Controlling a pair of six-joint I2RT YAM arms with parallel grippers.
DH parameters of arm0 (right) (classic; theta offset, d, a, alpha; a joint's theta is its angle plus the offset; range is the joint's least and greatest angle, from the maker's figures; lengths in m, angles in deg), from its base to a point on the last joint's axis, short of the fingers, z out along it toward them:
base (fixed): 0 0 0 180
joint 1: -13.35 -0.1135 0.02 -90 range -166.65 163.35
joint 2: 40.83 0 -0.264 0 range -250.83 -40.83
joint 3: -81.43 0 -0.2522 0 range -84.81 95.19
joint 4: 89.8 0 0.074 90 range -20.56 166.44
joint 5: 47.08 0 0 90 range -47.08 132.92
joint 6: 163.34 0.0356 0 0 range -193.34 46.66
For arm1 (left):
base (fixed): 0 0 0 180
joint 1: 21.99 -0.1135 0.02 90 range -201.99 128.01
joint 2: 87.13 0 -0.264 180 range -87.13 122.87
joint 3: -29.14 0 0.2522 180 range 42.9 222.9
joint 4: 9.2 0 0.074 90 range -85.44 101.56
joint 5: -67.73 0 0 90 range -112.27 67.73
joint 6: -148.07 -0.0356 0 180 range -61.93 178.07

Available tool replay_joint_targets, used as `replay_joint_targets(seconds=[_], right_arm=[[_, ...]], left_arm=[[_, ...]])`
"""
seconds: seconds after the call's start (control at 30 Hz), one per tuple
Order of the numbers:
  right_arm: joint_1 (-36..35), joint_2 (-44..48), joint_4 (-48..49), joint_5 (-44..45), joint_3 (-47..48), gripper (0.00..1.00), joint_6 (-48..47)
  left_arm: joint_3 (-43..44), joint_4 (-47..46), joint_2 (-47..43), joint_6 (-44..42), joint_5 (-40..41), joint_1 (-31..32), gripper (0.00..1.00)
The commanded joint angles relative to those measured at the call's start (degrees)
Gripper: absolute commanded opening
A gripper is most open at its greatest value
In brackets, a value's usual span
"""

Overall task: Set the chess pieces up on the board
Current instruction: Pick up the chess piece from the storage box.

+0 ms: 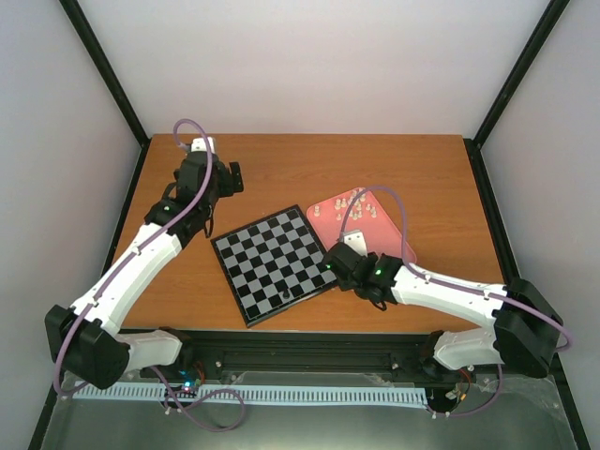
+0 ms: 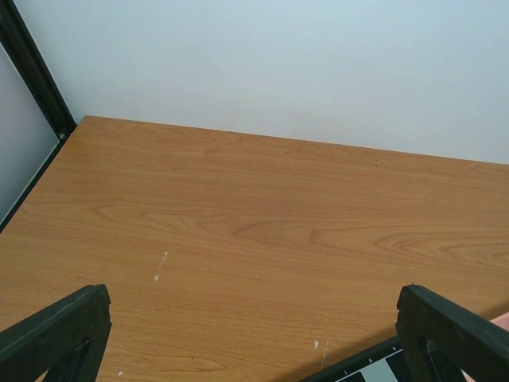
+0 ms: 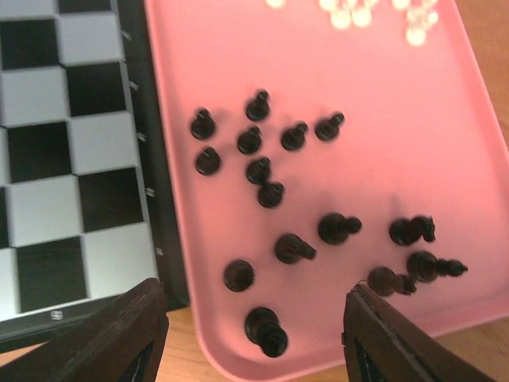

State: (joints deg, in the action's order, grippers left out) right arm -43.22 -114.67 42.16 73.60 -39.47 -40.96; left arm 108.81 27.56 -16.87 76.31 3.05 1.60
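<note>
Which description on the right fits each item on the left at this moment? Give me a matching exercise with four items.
Items:
1. board
2. black chess pieces
3. left gripper
4. right gripper

Descriptions:
A. open, above the near end of the pink tray
B. open, above bare wood of the table
C. scattered on the pink tray
D. flat on the table, left of the pink tray

Pairs: 1-D, 2-C, 3-B, 4-A
</note>
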Motion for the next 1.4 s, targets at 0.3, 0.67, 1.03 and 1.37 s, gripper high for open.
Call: replay_joint_targets(seconds=[0.3, 0.67, 1.03, 1.37], right_arm=[[6.3, -3.6, 5.5, -4.9, -4.3, 0.47, 0.8], [6.3, 0.8, 1.4, -7.5, -6.3, 0.36, 2.9], [6.3, -0.4, 1.8, -9.3, -8.1, 0.25, 4.2], [6.3, -2.4, 3.7, -9.7, -8.6, 0.25, 4.0]], left_arm=[[0.4, -2.0, 2.9, -1.0, 1.0, 1.0, 1.00], [-0.9, -2.6, 2.8, -0.9, 1.3, 1.1, 1.00], [-0.5, -2.6, 3.4, -1.0, 1.7, 1.1, 1.00], [-0.3, -2.8, 4.9, -1.0, 1.5, 1.1, 1.00]])
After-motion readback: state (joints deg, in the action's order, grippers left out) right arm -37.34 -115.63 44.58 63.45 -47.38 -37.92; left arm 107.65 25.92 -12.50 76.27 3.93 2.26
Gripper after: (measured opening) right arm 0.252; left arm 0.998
